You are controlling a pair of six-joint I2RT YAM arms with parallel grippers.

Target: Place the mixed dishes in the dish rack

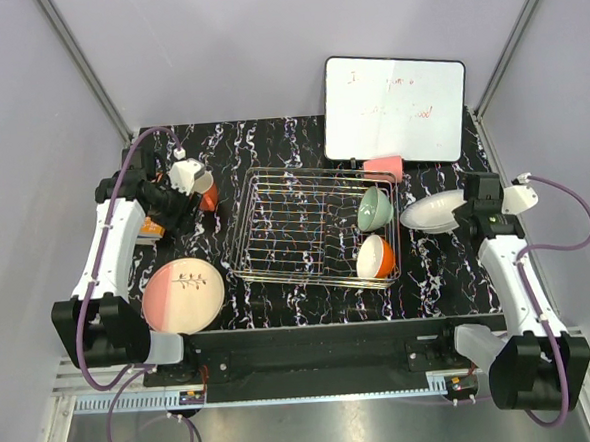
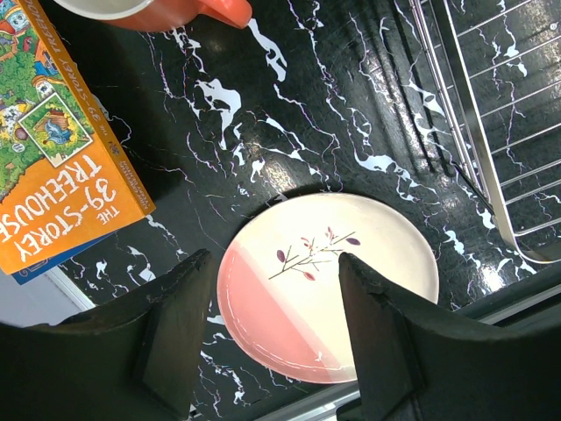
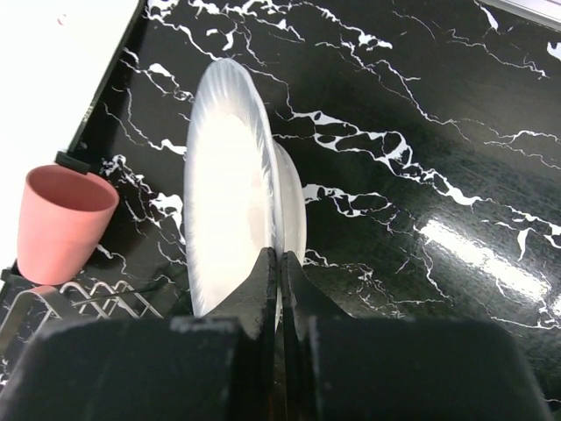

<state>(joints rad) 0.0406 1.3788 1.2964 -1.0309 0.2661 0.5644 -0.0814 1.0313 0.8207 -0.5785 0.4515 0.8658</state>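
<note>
While the right gripper was clamped tight on the white plate's rim, the left gripper stood parted and empty behind the pink-and-cream plate.

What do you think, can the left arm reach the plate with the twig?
Probably yes: its open fingers face the twig plate, nothing lies between, and the book and mug sit off to the side.

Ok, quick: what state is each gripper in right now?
Left gripper: open, holding nothing.
Right gripper: shut on the rim of the white plate.
</note>
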